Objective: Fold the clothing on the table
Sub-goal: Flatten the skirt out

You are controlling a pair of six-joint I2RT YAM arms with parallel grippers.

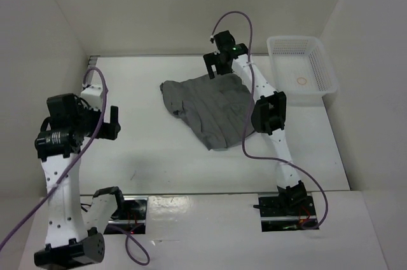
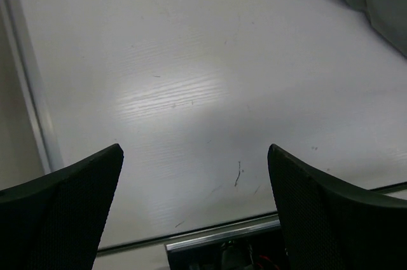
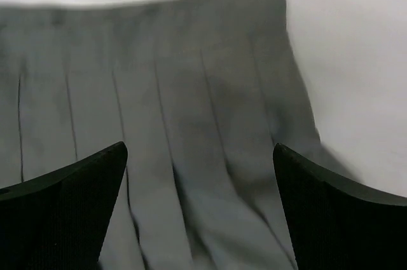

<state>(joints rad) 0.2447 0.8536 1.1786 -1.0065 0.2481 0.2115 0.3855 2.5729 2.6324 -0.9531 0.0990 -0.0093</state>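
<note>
Right gripper (image 3: 198, 149) sits with jaws wide apart, nothing pinched; the clothing (image 3: 159, 92) lies flat directly below it, pleats running toward the camera, with the skirt's edge just ahead of the fingertips and its corner ahead-right on the table (image 3: 356, 41); left gripper (image 2: 194, 149) is also spread and empty, bare tabletop beneath it, skirt only a grey sliver well off to its forward right; from above the garment (image 1: 210, 108) looks bunched and uneven on the near side, not a neat rectangle; I read this as between grasps mid-fold, not finished; next move likely calls for a fresh pinch on an edge or corner, low enough to catch one layer; left arm has to travel in first; basket (image 1: 292, 38) off to the right gripper's side, not involved.
</note>
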